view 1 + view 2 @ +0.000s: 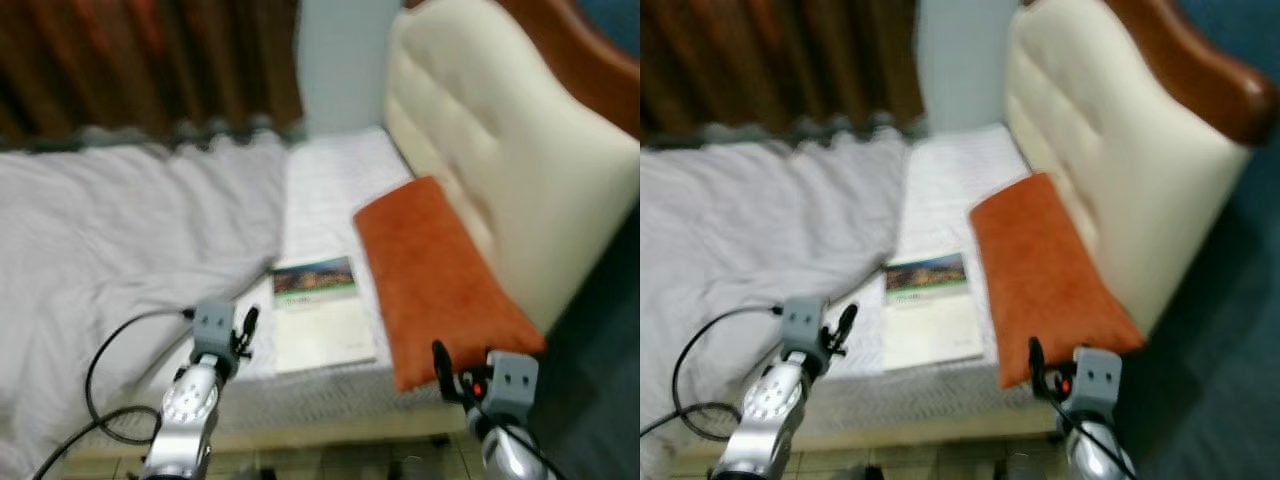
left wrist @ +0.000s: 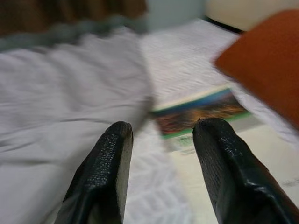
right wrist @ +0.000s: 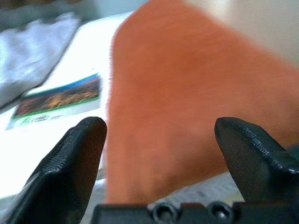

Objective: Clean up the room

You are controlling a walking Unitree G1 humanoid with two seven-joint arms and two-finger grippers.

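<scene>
Left gripper (image 2: 161,135): you are holding it parted, book (image 1: 318,312) at 1 o'clock.
Right gripper (image 3: 159,135): you are spreading it wide before pillow (image 1: 435,275).

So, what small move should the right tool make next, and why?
Probably ease the right tool forward onto the near end of the orange pillow. Its fingers are open and the pillow lies straight ahead between them, not yet touched. The left tool is open too, short of the book on the bed.
</scene>
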